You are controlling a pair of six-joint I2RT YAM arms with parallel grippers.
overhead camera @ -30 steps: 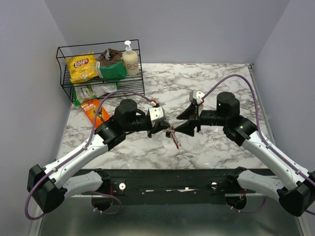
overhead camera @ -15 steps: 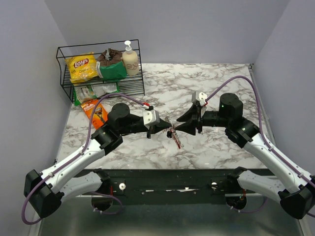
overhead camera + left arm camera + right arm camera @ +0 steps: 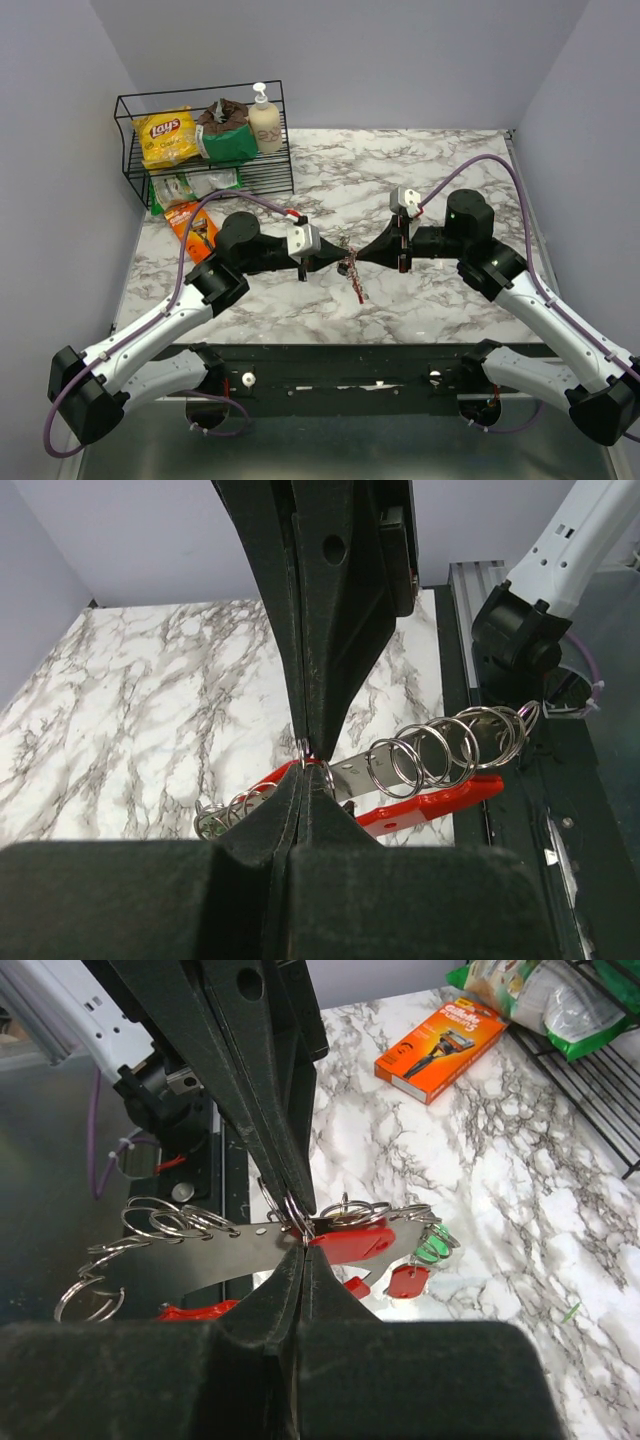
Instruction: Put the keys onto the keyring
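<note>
The right pincer (image 3: 368, 256), jaws apart a second ago, has snapped shut, and the left pincer (image 3: 328, 259) has drawn a little toward its own side; the two black tips now meet nose to nose over the middle of the marble surface (image 3: 440, 160), and between them hangs the keyring (image 3: 351, 268), its red tail dangling toward the near edge.

Seen from above, both arms reach inward from the near corners; at the far left stands a wire rack (image 3: 122, 140) holding a yellow crisp bag (image 3: 166, 138) and a soap bottle (image 3: 264, 122); an orange box (image 3: 195, 228) lies on the surface just in front of it; the keys cannot be made out at this range.

From the left wrist, the left pincer's fingers are pressed together, nipping a thin silvery ring of the keyring; the right pincer comes in from above, closed on the same spot, tip to tip; a row of silvery rings runs off to the right along a flat metal strip, with the red part below it.

From the right wrist, the right pincer's fingers are clamped on a small ring where the metal strip meets the red part; the left pincer descends from above to the same point, also closed; loose silvery rings fan out to the left; the keys (image 3: 432, 1248), green-headed and red-headed, hang at the right end of the keyring, just under the red part; the orange box lies beyond on the marble.
</note>
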